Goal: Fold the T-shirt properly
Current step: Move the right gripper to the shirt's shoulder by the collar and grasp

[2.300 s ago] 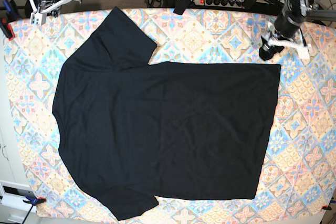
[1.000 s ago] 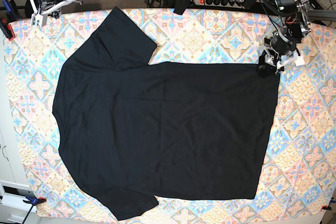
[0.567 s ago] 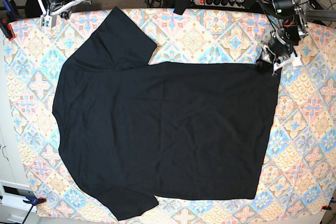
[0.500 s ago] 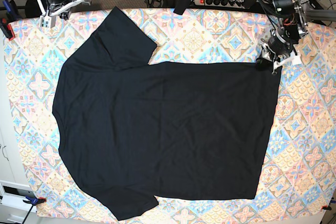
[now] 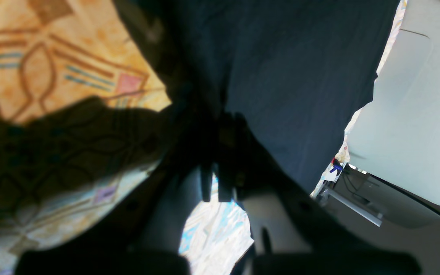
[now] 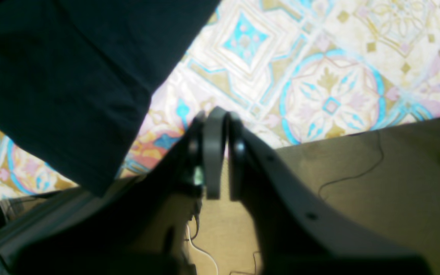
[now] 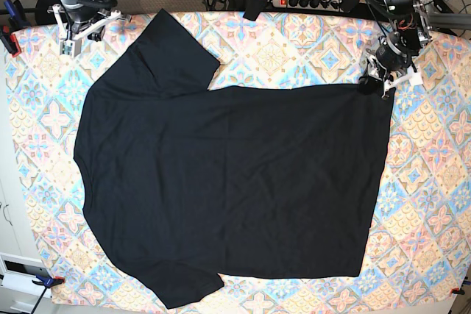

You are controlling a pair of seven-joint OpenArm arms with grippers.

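Left pincer (image 7: 373,86) now clenched on soft black T-shirt (image 7: 228,182) hem corner; right pincer (image 6: 217,118) barely parted.

Base looks straight down; wrist cameras close — sharing the T-shirt (image 7: 228,182).

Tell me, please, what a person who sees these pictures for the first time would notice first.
First the big black T-shirt, spread flat across the colourful patterned tablecloth and covering most of it. Next the left gripper, shut on the shirt's hem corner at the far right of the base view. The right gripper hangs near the far left corner, beside the sleeve and holding nothing.
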